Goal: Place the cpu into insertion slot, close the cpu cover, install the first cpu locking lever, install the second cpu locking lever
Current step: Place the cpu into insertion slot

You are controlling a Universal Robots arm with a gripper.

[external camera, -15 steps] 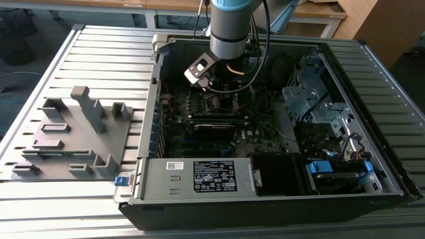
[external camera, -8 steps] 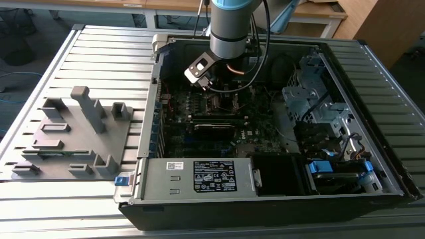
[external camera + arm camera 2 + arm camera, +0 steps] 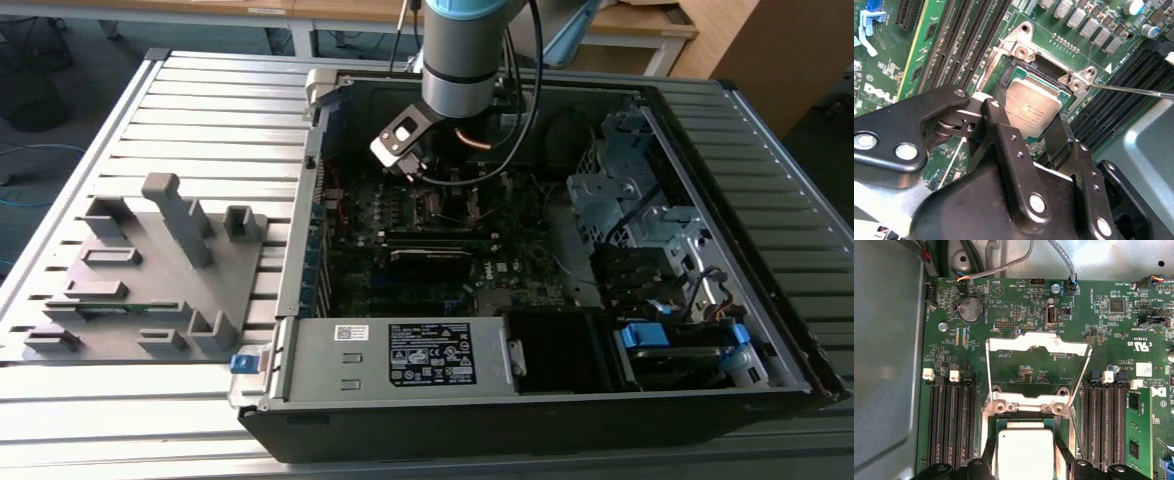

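Observation:
The cpu (image 3: pixel 1033 106) (image 3: pixel 1025 452), a flat square chip with a dull metal top, lies in the insertion slot (image 3: pixel 1023 51) on the green motherboard. My gripper (image 3: pixel 1025 119) (image 3: pixel 1026 465) is down over it, with one black finger against each of two opposite edges of the chip. The cpu cover (image 3: pixel 1038 343), a thin silvery frame with a large window, is swung open and stands raised above its hinge (image 3: pixel 1024 407). A thin locking lever (image 3: pixel 1134 90) sticks out sideways from the slot's corner. In the exterior view the arm (image 3: pixel 461 70) reaches down into the open computer case.
Black memory slots (image 3: pixel 949 425) (image 3: pixel 1104 425) flank the socket, with one green module (image 3: pixel 1134 427) fitted. Cables (image 3: pixel 1004 267) hang above the board. A grey power box (image 3: pixel 400 355) and drive cage (image 3: pixel 627 200) line the case. A grey fixture (image 3: pixel 147 270) sits at the exterior view's left.

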